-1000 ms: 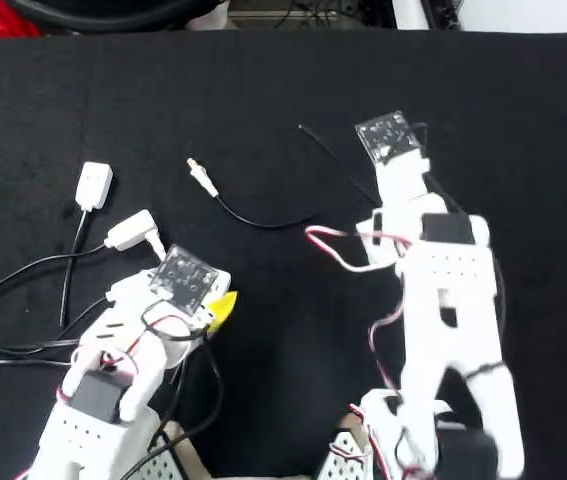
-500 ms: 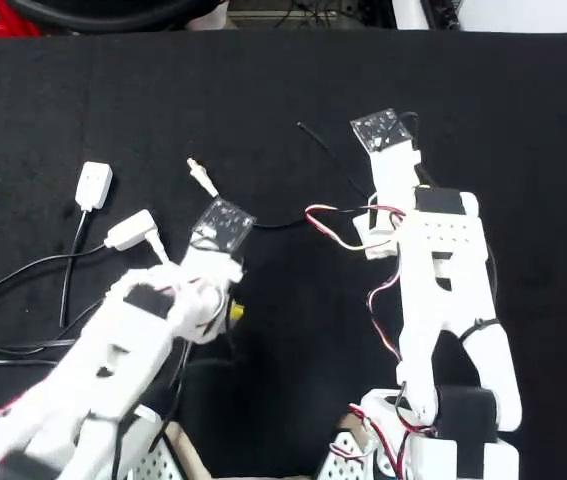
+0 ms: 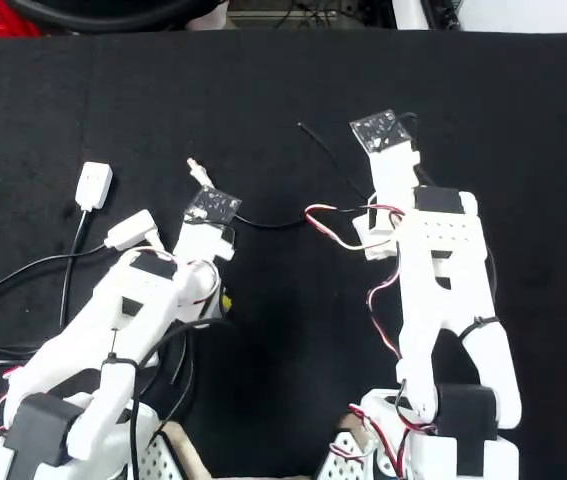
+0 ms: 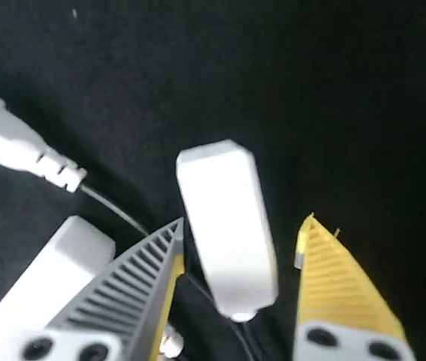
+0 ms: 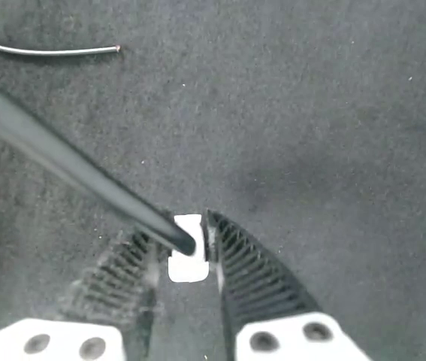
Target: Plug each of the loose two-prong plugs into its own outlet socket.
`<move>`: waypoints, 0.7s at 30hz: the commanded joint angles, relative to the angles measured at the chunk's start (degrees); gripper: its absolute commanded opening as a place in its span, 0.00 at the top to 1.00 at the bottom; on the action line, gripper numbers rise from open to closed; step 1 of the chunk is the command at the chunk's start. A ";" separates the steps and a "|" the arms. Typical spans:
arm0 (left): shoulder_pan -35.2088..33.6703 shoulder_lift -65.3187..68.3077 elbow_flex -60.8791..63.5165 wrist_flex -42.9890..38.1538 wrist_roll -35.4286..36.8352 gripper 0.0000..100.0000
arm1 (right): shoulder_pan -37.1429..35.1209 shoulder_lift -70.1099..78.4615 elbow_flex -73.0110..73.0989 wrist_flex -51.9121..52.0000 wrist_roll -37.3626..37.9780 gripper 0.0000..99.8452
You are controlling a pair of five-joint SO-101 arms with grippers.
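White rounded plug [image 4: 228, 233] lies on the black worktop [image 3: 283, 80], left of centre, between the wide-open left jaws. The right wrist view has the right jaws pinching a small white connector [image 5: 188, 259]; from above, that wrist covers it.

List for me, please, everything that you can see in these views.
Table cover: one, black, beneath everything.
Outlet block: one, white, far left, on a black cable.
Corded plug: one, white, just right of the outlet block.
Small plug: one, white, mid-table on a thin black cable, beyond the left gripper's fingers.
Held plug: one, white, black cable, clamped in the right gripper.
Loose wire: one, thin, black, far side, beside the right gripper.
Arms: two, white, near edge: left arm with fingers open, right arm with fingers shut.
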 commanded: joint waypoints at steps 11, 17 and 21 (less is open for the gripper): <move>10.51 -0.35 -9.89 7.38 1.05 0.95 | -0.35 -0.13 -2.15 -1.41 -0.09 0.99; 20.97 -0.35 -9.98 11.34 1.85 0.94 | -0.35 -0.13 -1.45 -1.41 -0.09 0.99; 21.93 0.26 -9.45 11.52 1.93 0.88 | -0.35 -0.13 -1.45 -1.41 -0.09 0.99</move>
